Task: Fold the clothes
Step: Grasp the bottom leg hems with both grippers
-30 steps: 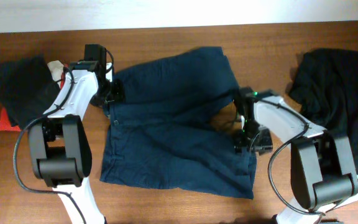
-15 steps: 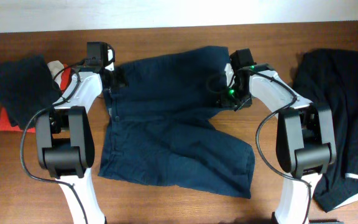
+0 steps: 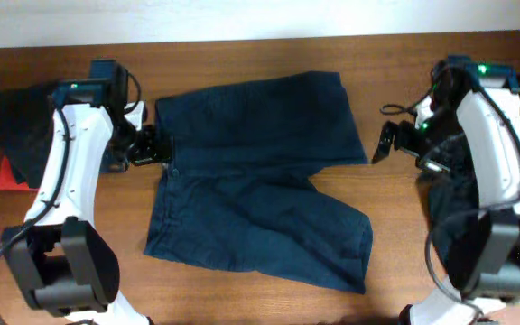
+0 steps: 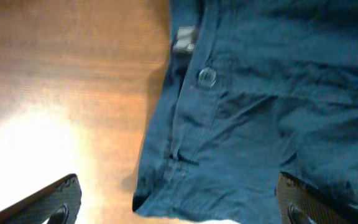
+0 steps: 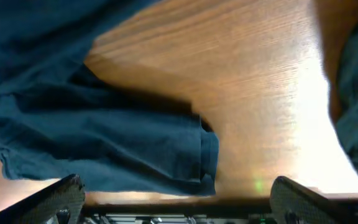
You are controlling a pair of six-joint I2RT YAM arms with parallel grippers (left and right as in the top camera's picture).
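Hovering off both ends of the shorts, pincers released

Pose: the left arm reaches in from the table's [image 3: 242, 54] left side. The left gripper [image 3: 144, 149] sits just beside the waistband edge of the shorts [image 3: 251, 190]. In the left wrist view its fingers [image 4: 58, 200] are spread wide, with nothing gripped between them and the waistband and its button [image 4: 207, 76] below. The right arm stands at the right side, elbow high. The right gripper [image 3: 385, 143] is over bare wood, near the upper leg's hem but apart from it. Its fingers [image 5: 64, 196] are likewise spread and hold nothing.

Change vs 0.5 s ago: the right gripper was at the upper leg's hem and is now drawn off to the right, clear of the cloth. The left gripper was at the top of the waistband and is now lower and further left. The upper leg now lies flatter and reaches further right.

Shorts: dark navy, spread mid-table, waistband left, both legs pointing right. The upper leg is smooth; the lower leg angles toward the near right corner and is lightly creased. The hem [image 5: 207, 155] is slightly raised, with shadow under it.

Other cloth: a black garment [image 3: 450, 194] lies under the right arm. A black piece [image 3: 16, 122] and a red piece [image 3: 7, 173] lie far left.
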